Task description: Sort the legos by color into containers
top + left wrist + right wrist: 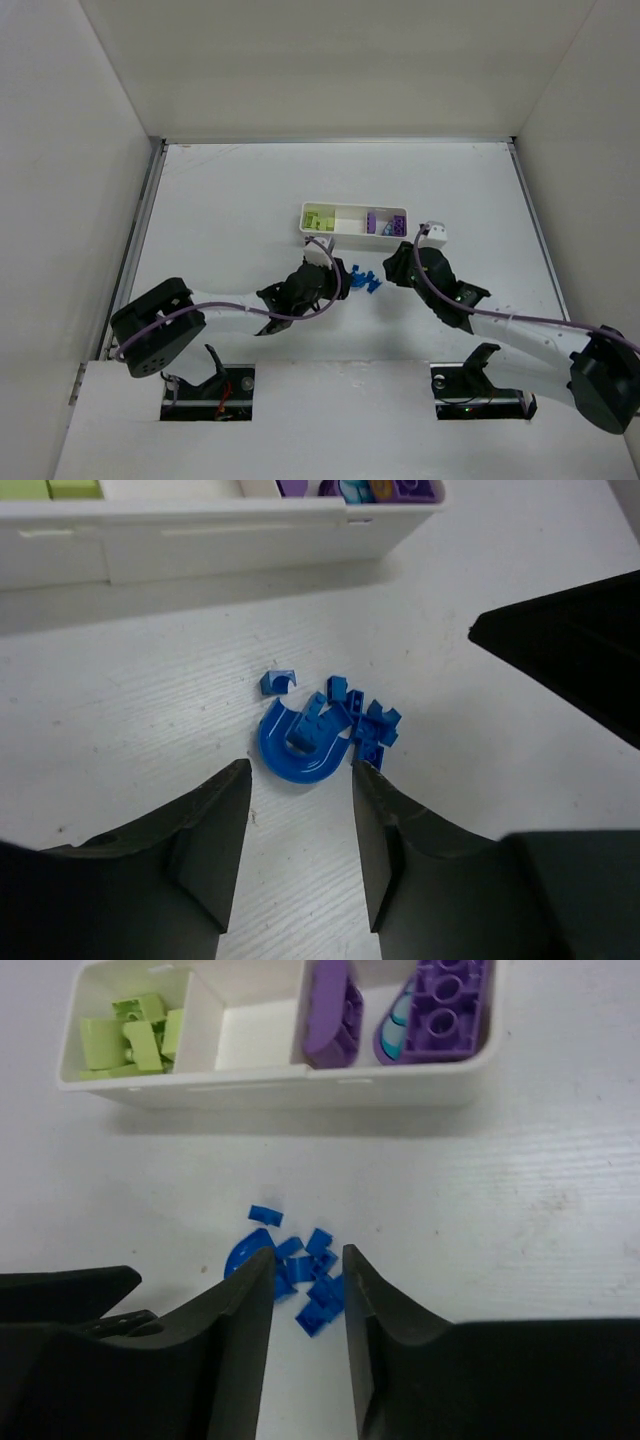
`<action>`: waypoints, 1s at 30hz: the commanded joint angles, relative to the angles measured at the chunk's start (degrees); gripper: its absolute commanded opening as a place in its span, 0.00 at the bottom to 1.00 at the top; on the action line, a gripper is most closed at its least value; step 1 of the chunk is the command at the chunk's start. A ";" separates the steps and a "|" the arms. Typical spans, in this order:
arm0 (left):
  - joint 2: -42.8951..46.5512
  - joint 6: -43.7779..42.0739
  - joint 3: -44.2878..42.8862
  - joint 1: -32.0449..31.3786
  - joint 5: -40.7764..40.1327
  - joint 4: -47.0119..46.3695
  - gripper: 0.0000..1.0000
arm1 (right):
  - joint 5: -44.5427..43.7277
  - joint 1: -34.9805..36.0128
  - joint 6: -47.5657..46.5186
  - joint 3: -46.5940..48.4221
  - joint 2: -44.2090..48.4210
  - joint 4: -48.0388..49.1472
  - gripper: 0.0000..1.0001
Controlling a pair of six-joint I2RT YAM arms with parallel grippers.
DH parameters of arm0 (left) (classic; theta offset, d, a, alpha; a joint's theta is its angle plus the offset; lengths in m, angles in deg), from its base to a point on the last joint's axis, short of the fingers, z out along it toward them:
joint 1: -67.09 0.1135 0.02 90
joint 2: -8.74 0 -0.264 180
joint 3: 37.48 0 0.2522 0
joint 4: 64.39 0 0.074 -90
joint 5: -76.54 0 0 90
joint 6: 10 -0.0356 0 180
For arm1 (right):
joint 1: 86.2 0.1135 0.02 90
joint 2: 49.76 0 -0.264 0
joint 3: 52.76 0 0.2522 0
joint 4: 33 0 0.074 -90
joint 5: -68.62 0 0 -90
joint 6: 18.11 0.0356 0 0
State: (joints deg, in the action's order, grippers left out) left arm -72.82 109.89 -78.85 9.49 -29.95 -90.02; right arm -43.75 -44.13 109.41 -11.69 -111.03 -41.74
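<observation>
A heap of small blue legos [365, 282] lies on the table just in front of the white compartment tray [352, 238]. In the left wrist view a blue arch piece [300, 748] and several small blue bricks [365, 722] sit right ahead of my left gripper [300, 770], which is open and empty. My right gripper [307, 1255] is open too, its fingertips [258, 1270] held up to the right of the blue heap [318, 1295]. The tray [270, 1088] holds lime-green bricks [130, 1035] in its left compartment and purple pieces [445, 1005] at its right end.
One middle compartment [255, 1035] of the tray shows only its white floor. A lone blue brick [278, 682] lies slightly apart from the heap, toward the tray. The two grippers [335, 280] [397, 268] face each other closely across the heap.
</observation>
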 commanded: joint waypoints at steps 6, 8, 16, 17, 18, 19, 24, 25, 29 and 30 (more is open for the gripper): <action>-2.81 9.20 -2.01 -0.97 -0.21 -3.05 0.38 | -1.71 0.61 4.32 -4.46 5.64 -1.41 0.44; -3.78 13.86 -1.04 -0.54 -0.30 -3.49 0.36 | -1.36 0.69 4.14 -4.90 5.64 -1.15 0.44; -13.09 27.23 -0.16 0.69 2.95 -10.33 0.30 | -0.48 1.22 5.19 -7.00 7.66 -0.80 0.44; -14.23 28.46 0.02 1.04 3.74 -11.65 0.29 | -0.39 1.31 5.55 -7.18 7.84 -0.80 0.44; -15.29 29.17 0.11 1.40 4.36 -12.97 0.29 | -0.22 1.66 5.90 -7.44 8.19 -0.71 0.44; -16.25 29.70 0.19 1.66 4.71 -14.38 0.28 | -0.22 1.92 5.99 -7.62 8.45 -0.71 0.44; -19.69 31.72 0.72 2.28 4.89 -18.34 0.22 | -0.31 2.71 6.60 -8.59 9.33 -0.53 0.44; -19.86 31.63 0.90 2.37 4.72 -18.35 0.19 | -0.22 2.71 6.69 -8.59 9.33 -0.45 0.44; -18.29 30.32 2.04 2.10 3.49 -18.52 0.09 | -0.39 2.71 6.60 -8.59 9.25 -0.36 0.44; -17.24 29.53 2.39 2.02 2.96 -18.44 0.08 | -0.39 2.71 6.60 -8.59 8.98 -0.36 0.44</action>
State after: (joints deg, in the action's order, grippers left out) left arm -92.38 140.07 -77.85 11.63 -25.80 -106.24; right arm -43.91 -41.86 115.44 -20.19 -102.55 -43.73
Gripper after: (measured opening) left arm 0.091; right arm 0.441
